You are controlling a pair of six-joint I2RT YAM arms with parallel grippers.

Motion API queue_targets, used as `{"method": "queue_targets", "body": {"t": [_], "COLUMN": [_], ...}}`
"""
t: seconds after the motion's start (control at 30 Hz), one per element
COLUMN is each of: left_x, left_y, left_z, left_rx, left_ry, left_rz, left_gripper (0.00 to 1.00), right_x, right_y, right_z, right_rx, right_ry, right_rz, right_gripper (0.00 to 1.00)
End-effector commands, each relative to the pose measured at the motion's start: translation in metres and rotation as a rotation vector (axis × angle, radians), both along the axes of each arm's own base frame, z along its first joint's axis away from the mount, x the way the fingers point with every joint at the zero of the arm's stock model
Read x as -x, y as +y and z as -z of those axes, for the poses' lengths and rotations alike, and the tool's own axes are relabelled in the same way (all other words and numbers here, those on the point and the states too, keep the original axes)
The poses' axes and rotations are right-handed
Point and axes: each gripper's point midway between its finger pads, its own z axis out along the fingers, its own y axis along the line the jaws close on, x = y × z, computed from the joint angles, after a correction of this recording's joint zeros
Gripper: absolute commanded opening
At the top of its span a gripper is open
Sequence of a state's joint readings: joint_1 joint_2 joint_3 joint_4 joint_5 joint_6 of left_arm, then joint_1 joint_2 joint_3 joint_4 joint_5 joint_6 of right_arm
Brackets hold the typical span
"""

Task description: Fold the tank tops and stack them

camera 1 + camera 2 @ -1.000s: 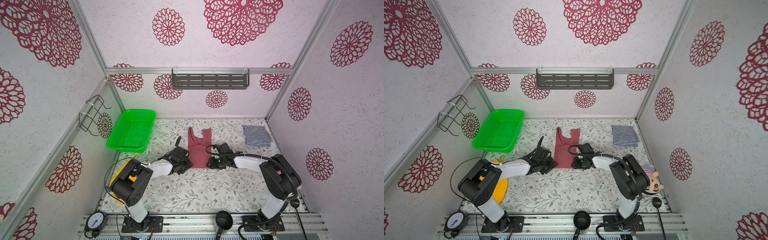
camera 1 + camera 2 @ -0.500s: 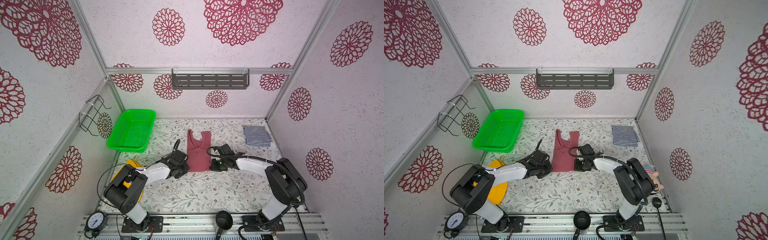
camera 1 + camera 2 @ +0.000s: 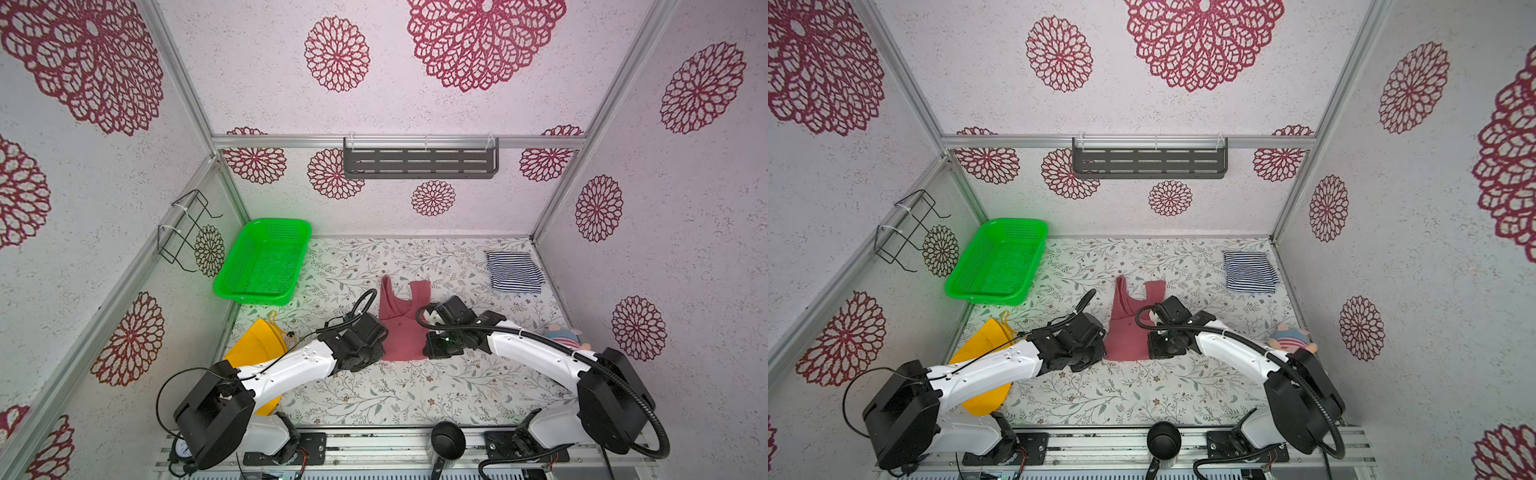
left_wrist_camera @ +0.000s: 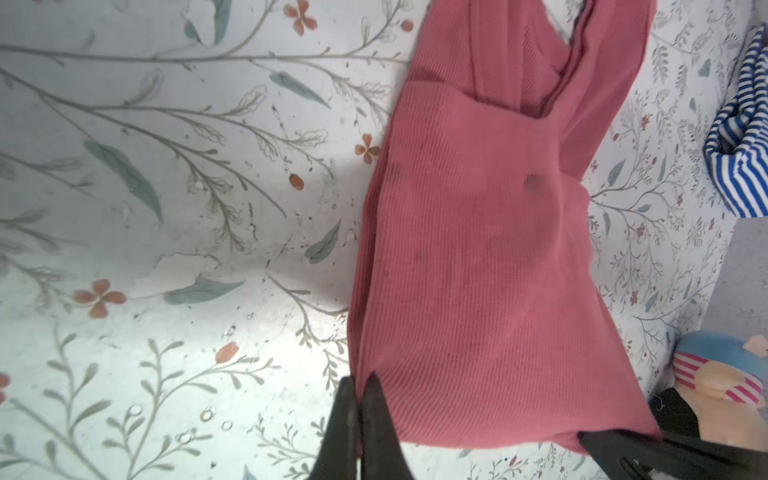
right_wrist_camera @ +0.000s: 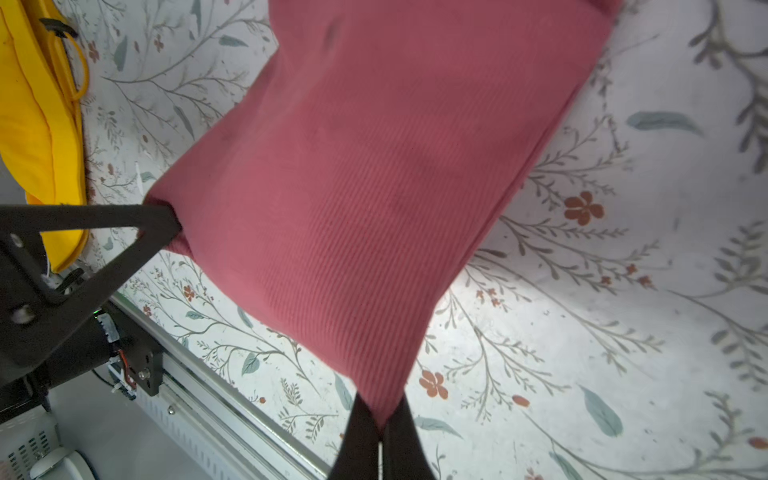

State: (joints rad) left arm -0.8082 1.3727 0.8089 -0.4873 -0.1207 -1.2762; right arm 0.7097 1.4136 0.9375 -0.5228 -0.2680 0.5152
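Observation:
The rose-red tank top (image 3: 401,328) (image 3: 1127,328) lies mid-table, straps toward the back wall, its front hem stretched and raised a little between my two grippers. My left gripper (image 4: 360,380) (image 3: 380,354) is shut on the hem's left corner. My right gripper (image 5: 380,411) (image 3: 428,353) is shut on the right corner. The ribbed cloth (image 4: 478,249) (image 5: 374,187) fills both wrist views. The striped tank top (image 3: 513,272) (image 3: 1250,272) lies folded at the back right, apart from both grippers.
A green basket (image 3: 270,224) leans at the back left. A yellow hat (image 3: 253,349) lies under the left arm. A plush toy (image 3: 561,334) sits by the right wall. A grey shelf (image 3: 419,162) hangs on the back wall and a wire rack (image 3: 187,228) on the left wall.
Both grippers have shut on the rose-red top's hem corners. The hem has come up and toward the front, pulling the cloth taut.

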Motion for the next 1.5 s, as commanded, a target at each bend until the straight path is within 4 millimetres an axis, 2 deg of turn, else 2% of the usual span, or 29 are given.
{"method": "queue_targets", "body": {"t": [0.0,0.13,0.27,0.57,0.73,1.0,1.23,1.3,1.33,1.47], "left_x": [-0.015,-0.035,-0.061,-0.116,-0.142,-0.185,-0.226,-0.239,-0.245,-0.269], "left_y": [0.011,0.007,0.005,-0.001,-0.009,-0.017,-0.014,-0.016,-0.018,-0.023], "left_z": [-0.029,-0.051,-0.067,-0.081,-0.075,-0.064,-0.051,-0.054,-0.043,-0.031], "left_rx": [-0.060,-0.073,-0.073,-0.080,-0.079,-0.058,-0.023,-0.005,-0.008,-0.001], "left_ry": [-0.089,-0.142,-0.184,-0.229,-0.223,-0.234,-0.248,-0.276,-0.271,-0.284], "left_rz": [-0.032,-0.005,0.015,0.062,0.093,0.114,0.095,0.101,0.104,0.130], "left_gripper": [0.00,0.00,0.00,0.00,0.00,0.00,0.00,0.00,0.00,0.00], "right_x": [-0.006,-0.022,-0.039,-0.074,-0.091,-0.127,-0.159,-0.168,-0.172,-0.188], "right_y": [-0.010,-0.006,-0.003,-0.010,-0.013,-0.012,-0.014,-0.015,-0.016,-0.023], "right_z": [-0.027,-0.042,-0.047,-0.056,-0.053,-0.038,-0.025,-0.024,-0.024,-0.016], "right_rx": [0.053,0.071,0.067,0.014,-0.029,-0.045,-0.066,-0.060,-0.059,-0.045], "right_ry": [-0.060,-0.110,-0.131,-0.148,-0.134,-0.135,-0.131,-0.136,-0.139,-0.132], "right_rz": [-0.011,-0.035,-0.033,0.025,0.047,0.058,0.074,0.074,0.076,0.087], "right_gripper": [0.00,0.00,0.00,0.00,0.00,0.00,0.00,0.00,0.00,0.00]}}
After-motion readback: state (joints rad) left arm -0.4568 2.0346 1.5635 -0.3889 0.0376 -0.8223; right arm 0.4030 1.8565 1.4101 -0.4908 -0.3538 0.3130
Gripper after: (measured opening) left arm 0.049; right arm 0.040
